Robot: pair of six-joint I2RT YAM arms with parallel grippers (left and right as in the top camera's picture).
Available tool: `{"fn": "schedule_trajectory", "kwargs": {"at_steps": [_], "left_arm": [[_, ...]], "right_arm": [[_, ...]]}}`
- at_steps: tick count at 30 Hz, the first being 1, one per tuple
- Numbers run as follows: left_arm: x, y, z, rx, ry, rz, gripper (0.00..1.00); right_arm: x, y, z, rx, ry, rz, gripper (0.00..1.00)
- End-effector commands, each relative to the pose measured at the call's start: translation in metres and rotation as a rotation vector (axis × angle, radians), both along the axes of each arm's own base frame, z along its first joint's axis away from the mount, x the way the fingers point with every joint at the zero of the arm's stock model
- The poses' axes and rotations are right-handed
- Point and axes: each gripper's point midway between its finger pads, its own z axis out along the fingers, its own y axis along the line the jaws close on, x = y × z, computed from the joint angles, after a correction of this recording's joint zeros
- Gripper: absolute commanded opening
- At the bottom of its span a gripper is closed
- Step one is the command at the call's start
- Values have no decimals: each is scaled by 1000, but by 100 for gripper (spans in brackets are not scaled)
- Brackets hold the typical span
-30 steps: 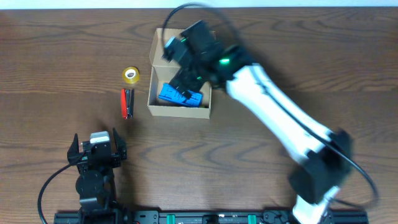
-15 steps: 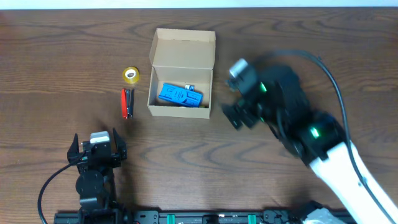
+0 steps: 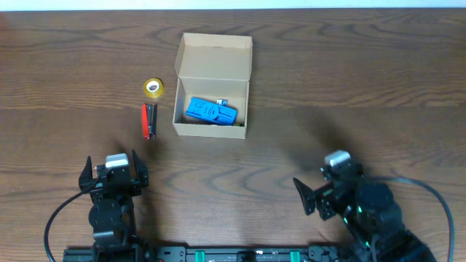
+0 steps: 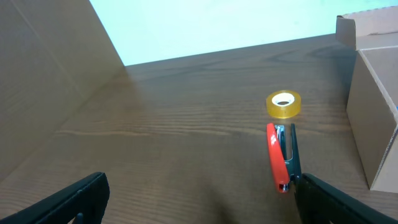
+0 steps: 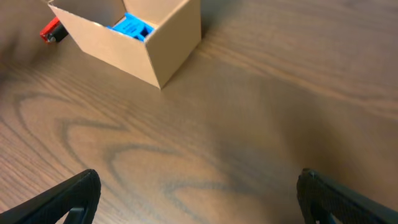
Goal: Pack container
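Note:
The tan cardboard container (image 3: 211, 129) stands open at the table's upper middle, lid flap raised behind it. A blue item (image 3: 211, 111) lies inside; it also shows in the right wrist view (image 5: 132, 27). A yellow tape roll (image 3: 153, 87) and a red-and-black stapler (image 3: 148, 120) lie on the table left of the box, both seen in the left wrist view: tape roll (image 4: 283, 104), stapler (image 4: 281, 155). My left gripper (image 3: 113, 175) is open and empty at the front left. My right gripper (image 3: 314, 198) is open and empty at the front right, far from the box (image 5: 134, 50).
The wooden table (image 3: 349, 94) carries nothing else. The box wall (image 4: 376, 118) fills the right edge of the left wrist view. A dark rail (image 3: 233, 255) runs along the table's front edge.
My right arm has pulled back from over the box to the front right of the table, gripper open and empty. The blue item stays in the box. The left arm has not moved.

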Motion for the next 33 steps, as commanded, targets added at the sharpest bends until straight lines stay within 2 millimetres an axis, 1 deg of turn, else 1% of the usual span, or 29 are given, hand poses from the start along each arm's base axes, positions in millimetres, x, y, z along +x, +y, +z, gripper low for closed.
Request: {"fn": "schedule_trajectory", "kwargs": {"at_steps": [1, 4, 6, 28, 33], "left_arm": [[0, -1, -14, 0, 32, -4, 95], [0, -1, -14, 1, 32, -5, 95], [0, -1, -14, 0, 32, -4, 95], [0, -1, -14, 0, 32, -4, 95], [-1, 2, -14, 5, 33, 13, 95]], "right_arm": [[-5, -8, -10, 33, 3, -46, 99], [-6, -13, -20, 12, 10, -67, 99], [-5, -15, -23, 1, 12, -80, 99], [-5, -15, -24, 0, 15, -79, 99], [-5, -15, -24, 0, 15, -79, 99]]}}
